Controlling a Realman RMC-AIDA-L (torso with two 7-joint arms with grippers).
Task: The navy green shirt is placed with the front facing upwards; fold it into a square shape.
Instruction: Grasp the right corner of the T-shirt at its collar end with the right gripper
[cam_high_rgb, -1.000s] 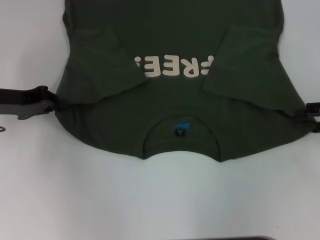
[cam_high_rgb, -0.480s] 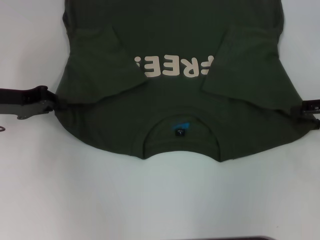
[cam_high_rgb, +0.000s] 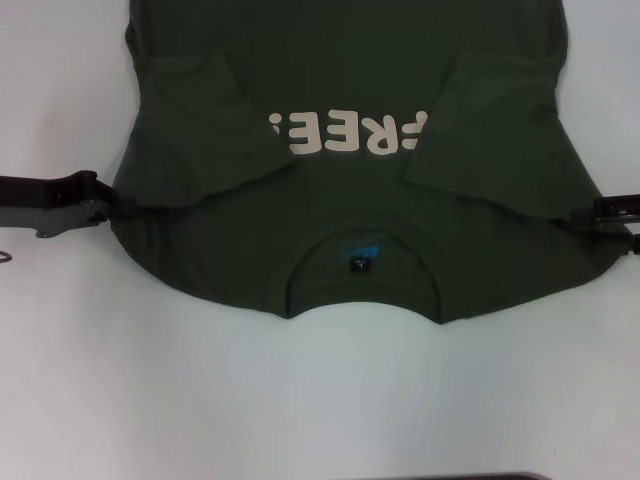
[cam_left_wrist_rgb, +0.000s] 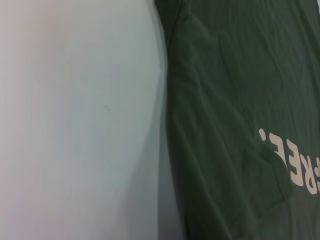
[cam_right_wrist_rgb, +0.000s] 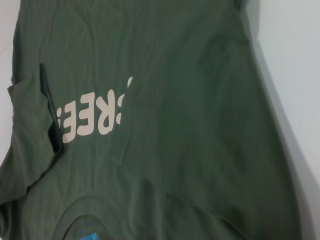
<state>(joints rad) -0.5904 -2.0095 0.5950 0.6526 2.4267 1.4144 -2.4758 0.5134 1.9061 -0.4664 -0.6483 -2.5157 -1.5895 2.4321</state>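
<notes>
White surface carries the dark olive-green cotton T-shirt, collar near; the right tool has crept inward onto its shoulder edge, the left tool stays there; grips unclear, fold pending.

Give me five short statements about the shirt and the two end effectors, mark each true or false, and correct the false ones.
1. The navy green shirt lies with its FREE! lettering facing up. True.
2. Both sleeves are spread out flat to the sides. False: both are folded in over the chest.
3. The left end effector is at the shirt's edge near the shoulder. True.
4. The right end effector hovers above the neck label. False: it is at the shirt's opposite edge.
5. The collar points away from the robot. False: the collar is on the near side.
</notes>
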